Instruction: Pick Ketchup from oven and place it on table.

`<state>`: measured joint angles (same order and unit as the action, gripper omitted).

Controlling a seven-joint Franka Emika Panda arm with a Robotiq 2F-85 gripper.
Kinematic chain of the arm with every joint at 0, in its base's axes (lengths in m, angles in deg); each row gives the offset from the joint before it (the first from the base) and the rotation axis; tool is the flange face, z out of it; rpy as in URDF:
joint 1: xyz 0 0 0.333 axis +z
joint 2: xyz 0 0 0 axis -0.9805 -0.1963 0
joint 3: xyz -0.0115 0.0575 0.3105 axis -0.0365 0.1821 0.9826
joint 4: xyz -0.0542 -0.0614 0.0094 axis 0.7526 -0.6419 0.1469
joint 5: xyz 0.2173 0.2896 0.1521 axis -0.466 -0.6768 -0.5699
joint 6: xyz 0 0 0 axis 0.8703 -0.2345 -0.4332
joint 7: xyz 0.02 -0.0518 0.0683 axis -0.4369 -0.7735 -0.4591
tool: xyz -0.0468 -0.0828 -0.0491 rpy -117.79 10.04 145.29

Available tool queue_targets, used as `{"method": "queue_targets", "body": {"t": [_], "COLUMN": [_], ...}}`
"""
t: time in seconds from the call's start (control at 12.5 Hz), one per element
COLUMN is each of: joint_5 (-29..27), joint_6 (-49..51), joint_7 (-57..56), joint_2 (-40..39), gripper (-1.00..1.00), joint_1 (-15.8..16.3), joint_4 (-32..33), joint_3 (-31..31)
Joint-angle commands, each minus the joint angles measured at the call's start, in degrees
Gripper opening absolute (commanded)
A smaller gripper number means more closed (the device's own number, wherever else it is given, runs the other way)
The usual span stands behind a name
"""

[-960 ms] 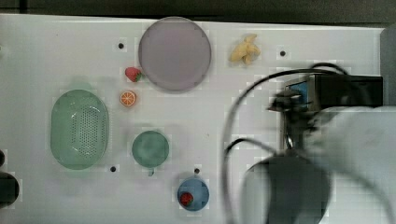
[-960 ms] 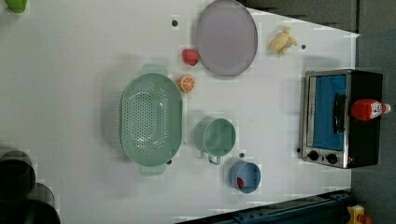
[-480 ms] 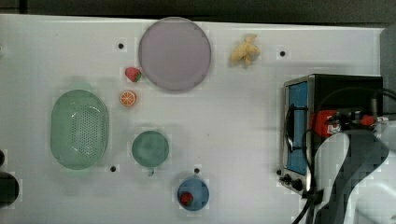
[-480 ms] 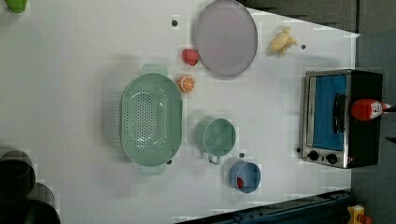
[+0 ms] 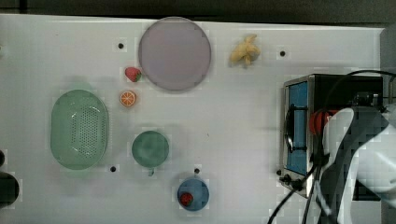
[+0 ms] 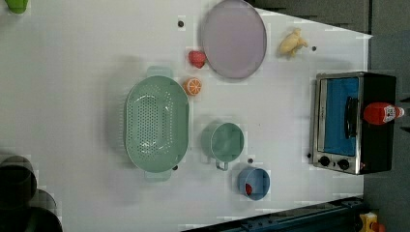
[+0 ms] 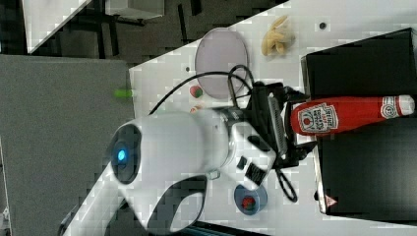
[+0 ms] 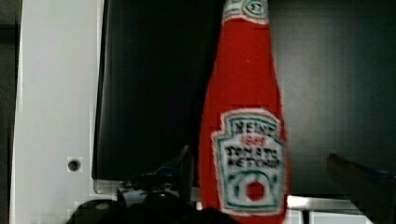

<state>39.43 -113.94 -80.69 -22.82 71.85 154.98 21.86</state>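
**Open tool straddles the ketchup on the oven roof**

The tool (image 8: 259,165) is spread wide. In the wrist view one dark finger (image 8: 186,168) stands just beside the label side of the ketchup (image 8: 245,121), and the other finger (image 8: 359,175) sits well apart on the far side; whether the near finger touches the bottle cannot be told. Nothing is clamped.

The ketchup (image 7: 344,115) lies on the black top of the oven (image 7: 366,162), not inside it. In the left view the bottle (image 6: 382,113) shows over the oven (image 6: 355,123) roof, behind the handle of the bluish glass door, which is closed. In the right view the tool (image 7: 290,123) sits right at the bottle's base end, with the white arm behind it.

In the top view the arm covers much of the oven (image 5: 299,126), and a patch of the red ketchup (image 5: 317,121) peeks out beside the wrist.

Half a second ago the top view showed the arm lower at the top view's right, with more of the bottle and the oven roof in sight; now the wrist has come over the bottle. A second ago the arm lay over the oven at the front. The ketchup has not moved in the left view.

On the white surface (image 5: 233,121) the green colander (image 5: 79,128), plate (image 5: 174,52) and cup (image 5: 150,148) lie as before.
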Motion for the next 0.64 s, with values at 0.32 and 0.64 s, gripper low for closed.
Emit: {"method": "queue_targets", "body": {"t": [0.32,0.64], "joint_5": [-7.55,-8.25], "joint_6": [-2.5,-3.0], "joint_7": [0.55,0.55], "joint_2": [-5.68,-6.73], "gripper": [1.0,0.91], "joint_1": [-1.38,-1.4], "joint_4": [-0.52,0.21], "joint_3": [-0.35,-0.27]}}
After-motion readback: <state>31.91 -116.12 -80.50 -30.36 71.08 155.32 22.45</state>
